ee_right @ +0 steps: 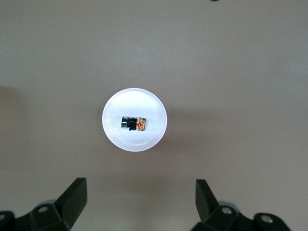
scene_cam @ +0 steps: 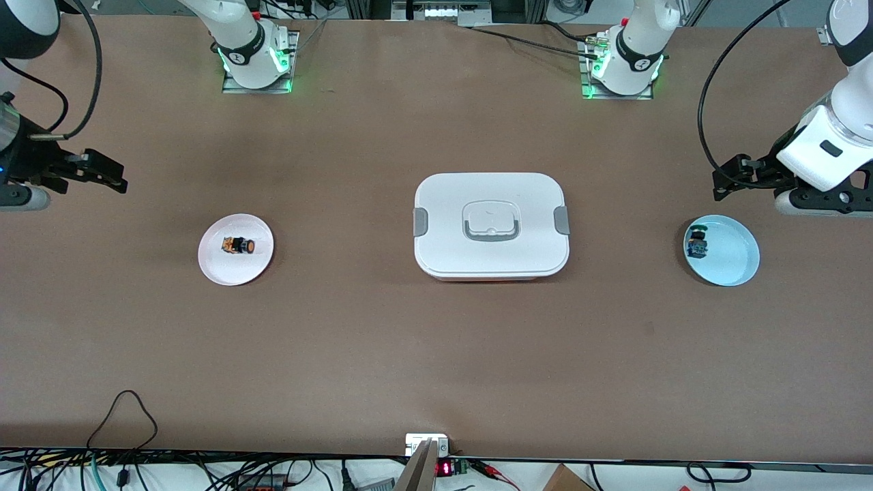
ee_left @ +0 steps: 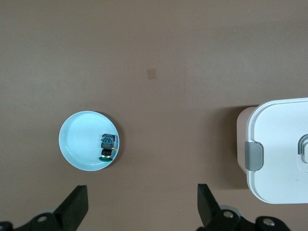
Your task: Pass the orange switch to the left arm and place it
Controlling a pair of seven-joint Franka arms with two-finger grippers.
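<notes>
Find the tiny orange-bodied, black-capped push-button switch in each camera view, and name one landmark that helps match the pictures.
Front view: the tiny orange-bodied, black-capped push-button switch lies on the round white plate, toward the right arm's end of the table.
Left wrist view: not in it; only a blue-bodied switch on a light blue plate shows.
Right wrist view: at the picture's middle, on the same white plate.
Shared landmark: the white plate.
</notes>
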